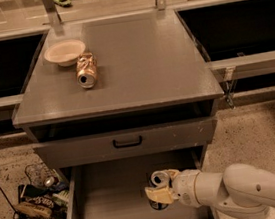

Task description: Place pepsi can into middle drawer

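Clutter point(35, 195) lies on the floor at 8 o'clock. On the cabinet top point(142, 65), toward 11 o'clock, sits a bowl point(64, 52), with a copper can point(86, 71) on its side just beside it at the bowl's 4 o'clock. Below the drawer front point(181, 136) the drawer point(110, 206) stands open. Over its 3 o'clock side, the gripper point(161, 192) is clamped on the upright pepsi can point(159, 178). The arm point(249, 192) enters from 4 o'clock.

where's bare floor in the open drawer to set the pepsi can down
The middle drawer floor is bare from its left wall to the gripper, which holds the pepsi can at the right. Crowded only there, near the right wall.
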You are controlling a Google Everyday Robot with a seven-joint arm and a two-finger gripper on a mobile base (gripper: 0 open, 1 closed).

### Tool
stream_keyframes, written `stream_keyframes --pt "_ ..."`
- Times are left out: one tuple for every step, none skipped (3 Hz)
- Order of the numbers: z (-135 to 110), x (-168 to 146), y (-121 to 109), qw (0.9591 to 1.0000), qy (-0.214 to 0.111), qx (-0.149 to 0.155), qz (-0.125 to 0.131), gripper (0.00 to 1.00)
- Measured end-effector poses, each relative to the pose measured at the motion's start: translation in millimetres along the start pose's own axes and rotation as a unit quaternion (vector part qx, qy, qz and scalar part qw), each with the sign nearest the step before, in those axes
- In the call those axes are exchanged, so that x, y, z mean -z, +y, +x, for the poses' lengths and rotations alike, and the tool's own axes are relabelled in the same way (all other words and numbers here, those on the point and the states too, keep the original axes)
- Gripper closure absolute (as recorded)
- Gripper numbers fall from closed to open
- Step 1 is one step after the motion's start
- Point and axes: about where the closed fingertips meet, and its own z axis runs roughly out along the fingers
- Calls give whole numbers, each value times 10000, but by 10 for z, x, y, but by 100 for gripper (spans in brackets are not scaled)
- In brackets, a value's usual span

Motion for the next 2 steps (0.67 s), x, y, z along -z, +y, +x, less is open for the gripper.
stream_keyframes --pt "13 -24 -13 10000 -32 -38 10 100" --pt "28 -129 -108 9996 -202 -108 152 100"
